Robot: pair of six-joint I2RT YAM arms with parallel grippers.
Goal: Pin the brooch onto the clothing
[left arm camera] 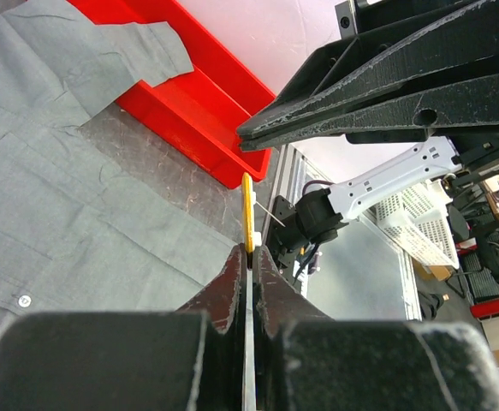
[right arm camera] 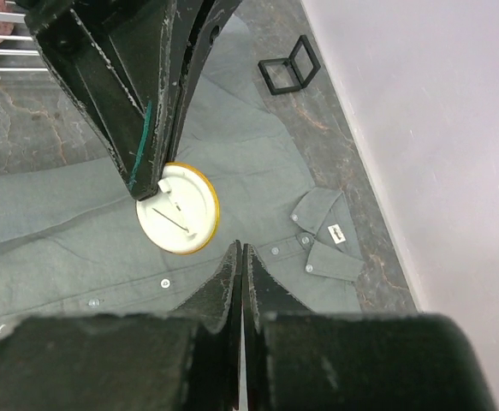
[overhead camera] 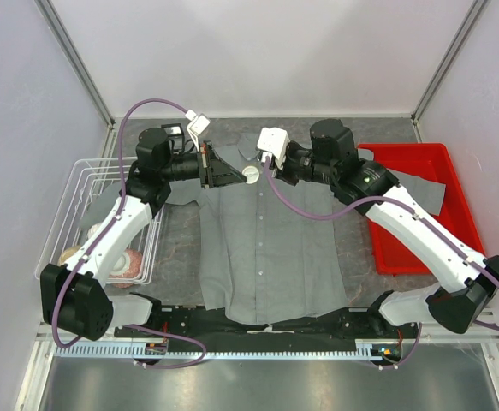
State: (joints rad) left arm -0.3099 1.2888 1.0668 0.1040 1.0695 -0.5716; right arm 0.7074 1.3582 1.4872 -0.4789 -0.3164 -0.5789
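Note:
The brooch (overhead camera: 251,173) is a round disc with a yellow rim and a white back that carries a thin pin (right arm camera: 174,217). My left gripper (left arm camera: 249,250) is shut on its edge and holds it edge-on (left arm camera: 248,210) above the upper chest of the clothing (overhead camera: 266,248), a grey button-front shirt lying flat. In the right wrist view the brooch (right arm camera: 181,210) hangs from the left gripper's fingertips (right arm camera: 146,175), near the collar (right arm camera: 326,231). My right gripper (right arm camera: 240,248) is shut with nothing in it, its tips just beside the brooch and apart from it.
A red bin (overhead camera: 412,205) stands at the right with one shirt sleeve draped into it. A white wire basket (overhead camera: 86,214) holding round items sits at the left. A small black square frame (right arm camera: 288,67) lies on the table to the left of the collar.

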